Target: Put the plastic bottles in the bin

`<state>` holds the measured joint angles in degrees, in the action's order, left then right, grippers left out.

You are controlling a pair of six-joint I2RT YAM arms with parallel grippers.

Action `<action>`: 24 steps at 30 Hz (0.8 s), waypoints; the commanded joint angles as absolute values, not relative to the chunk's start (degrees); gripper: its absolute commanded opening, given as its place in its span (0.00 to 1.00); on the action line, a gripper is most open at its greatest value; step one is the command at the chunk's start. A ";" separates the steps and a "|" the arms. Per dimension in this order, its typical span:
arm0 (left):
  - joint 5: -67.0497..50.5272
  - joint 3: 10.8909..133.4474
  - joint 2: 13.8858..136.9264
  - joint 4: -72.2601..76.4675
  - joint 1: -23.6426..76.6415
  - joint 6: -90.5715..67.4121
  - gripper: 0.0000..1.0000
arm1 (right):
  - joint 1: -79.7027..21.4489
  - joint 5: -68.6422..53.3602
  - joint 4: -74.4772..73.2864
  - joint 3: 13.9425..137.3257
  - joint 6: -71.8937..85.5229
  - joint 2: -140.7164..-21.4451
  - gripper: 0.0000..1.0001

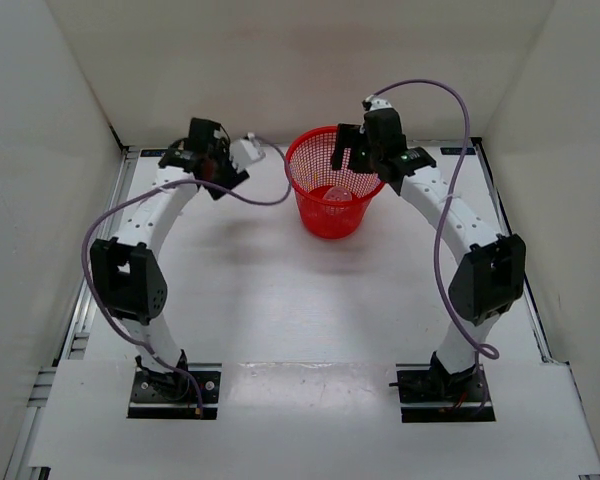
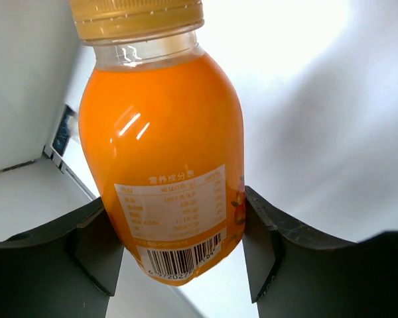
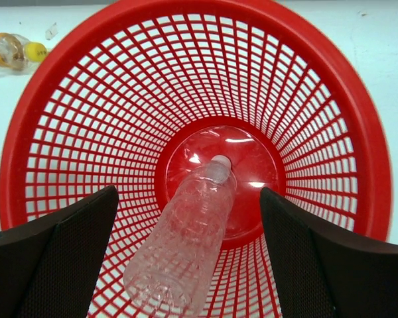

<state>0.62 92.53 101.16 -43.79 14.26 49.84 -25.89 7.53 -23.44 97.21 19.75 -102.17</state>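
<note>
My left gripper (image 2: 174,199) is shut on the stubby orange bottle (image 2: 159,132), gripping its lower body with the cap pointing away, above the table. In the top view this gripper (image 1: 220,168) is left of the red mesh bin (image 1: 302,150). My right gripper (image 1: 352,160) hangs over the bin's rim, open and empty (image 3: 188,195). The slim clear bottle (image 3: 186,245) is inside the bin (image 3: 86,99), tilted with its cap on the solid base. A clear bottle with an orange-yellow cap (image 3: 6,52) lies on the table left of the bin (image 1: 248,150).
White walls close in the table on the left, back and right. A silver-grey rail (image 1: 100,240) runs along the table's left edge. Purple cables loop from both arms.
</note>
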 commanded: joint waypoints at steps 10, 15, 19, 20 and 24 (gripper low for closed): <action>-15.91 136.76 113.19 -41.67 27.04 29.36 0.11 | -24.09 19.68 -21.97 84.30 25.74 -83.07 0.90; -15.91 136.31 118.38 -38.94 32.86 26.37 0.11 | -21.72 23.99 -20.74 76.66 28.48 -71.22 0.90; -13.89 136.32 120.41 -38.94 34.89 24.53 0.20 | -20.48 25.93 -20.74 74.01 25.68 -66.19 0.90; -13.89 135.54 120.41 -38.94 34.89 23.74 0.38 | -20.48 25.93 -20.74 74.00 25.66 -65.05 0.90; -12.83 130.44 118.40 -38.94 34.89 20.49 0.79 | -20.48 25.93 -21.36 72.77 24.43 -63.63 0.90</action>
<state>-13.67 131.31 125.25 -40.23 35.27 24.36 -20.60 24.14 -22.50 74.02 26.04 -63.86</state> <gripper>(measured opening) 0.774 0.896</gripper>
